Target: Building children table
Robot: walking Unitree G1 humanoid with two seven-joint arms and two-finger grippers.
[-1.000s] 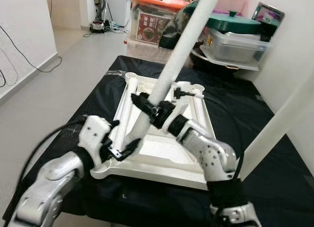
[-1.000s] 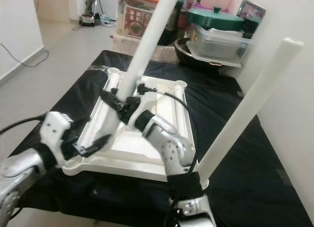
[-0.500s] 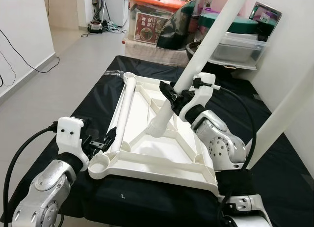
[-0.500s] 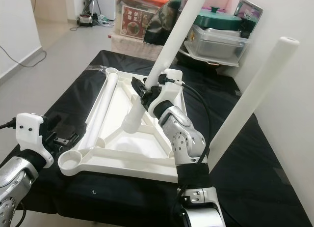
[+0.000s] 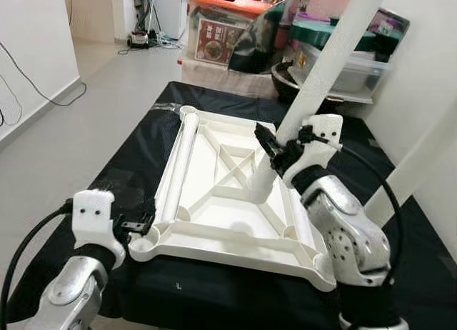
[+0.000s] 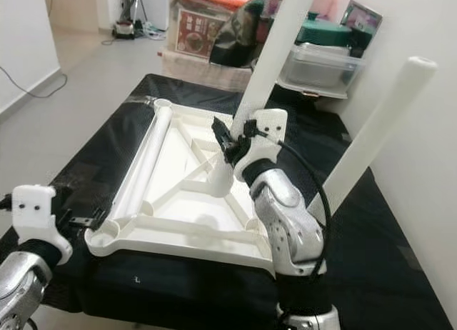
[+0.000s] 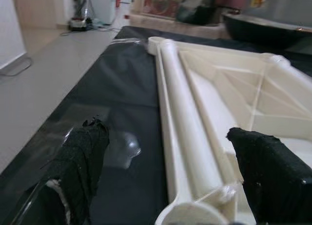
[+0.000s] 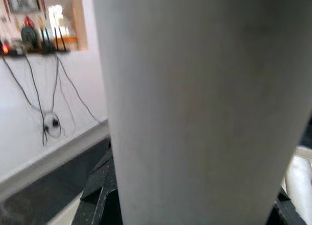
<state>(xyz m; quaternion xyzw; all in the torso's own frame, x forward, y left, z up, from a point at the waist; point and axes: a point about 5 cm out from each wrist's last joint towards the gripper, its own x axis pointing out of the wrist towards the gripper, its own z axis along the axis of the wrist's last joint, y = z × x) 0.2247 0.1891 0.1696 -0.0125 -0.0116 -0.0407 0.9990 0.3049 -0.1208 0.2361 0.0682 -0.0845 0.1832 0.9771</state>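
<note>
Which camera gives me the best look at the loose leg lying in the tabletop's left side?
The left wrist view: the lying leg runs lengthwise through it, between the open left gripper fingers, inside the upturned tabletop. The eye views show it whole but smaller. The right wrist view shows the held leg instead, in the right gripper.

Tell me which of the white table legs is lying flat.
The leg resting along the upturned tabletop's left edge lies flat. The right hand holds another leg tilted; a third stands at the right.
</note>
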